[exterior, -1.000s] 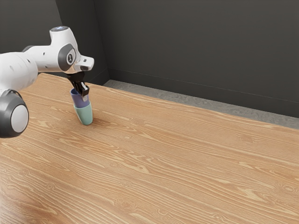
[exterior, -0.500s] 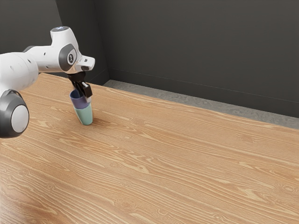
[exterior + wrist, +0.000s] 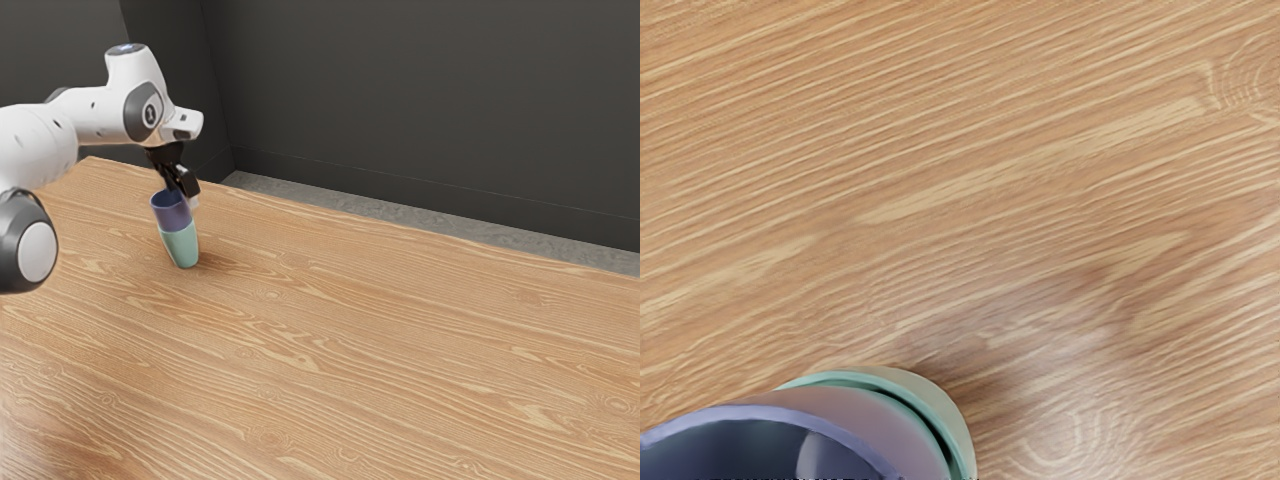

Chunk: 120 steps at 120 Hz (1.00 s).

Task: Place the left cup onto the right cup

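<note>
A blue cup (image 3: 169, 213) sits nested inside a teal cup (image 3: 182, 247) on the wooden table (image 3: 380, 330), near its far corner at the exterior view's left. The stack leans slightly. My gripper (image 3: 182, 187) hangs just above the blue cup's far rim, open, with no grip on the cup. Seen from the wrist, the blue cup's rim (image 3: 780, 425) lies right under my hand, with the teal cup's rim (image 3: 945, 425) wrapped around it.
The table's far edge (image 3: 420, 225) runs past the cups, with a grey floor strip (image 3: 450, 222) and dark walls behind. Wide bare wood stretches toward the exterior view's right and front.
My gripper has let go of the blue cup's rim and risen a little. The nested cups have stayed where they were.
</note>
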Each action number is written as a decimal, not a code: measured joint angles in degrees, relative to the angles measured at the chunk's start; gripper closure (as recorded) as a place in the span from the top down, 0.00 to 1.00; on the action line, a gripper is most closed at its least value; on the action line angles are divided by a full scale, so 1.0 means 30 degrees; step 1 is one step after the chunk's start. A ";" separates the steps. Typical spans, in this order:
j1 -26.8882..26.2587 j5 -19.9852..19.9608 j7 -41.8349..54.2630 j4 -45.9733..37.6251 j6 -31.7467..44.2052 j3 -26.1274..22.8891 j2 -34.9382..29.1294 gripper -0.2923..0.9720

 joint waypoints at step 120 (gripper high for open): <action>-0.1678 0.0110 -0.1148 -0.3516 -0.3074 0.0367 -0.6890 0.75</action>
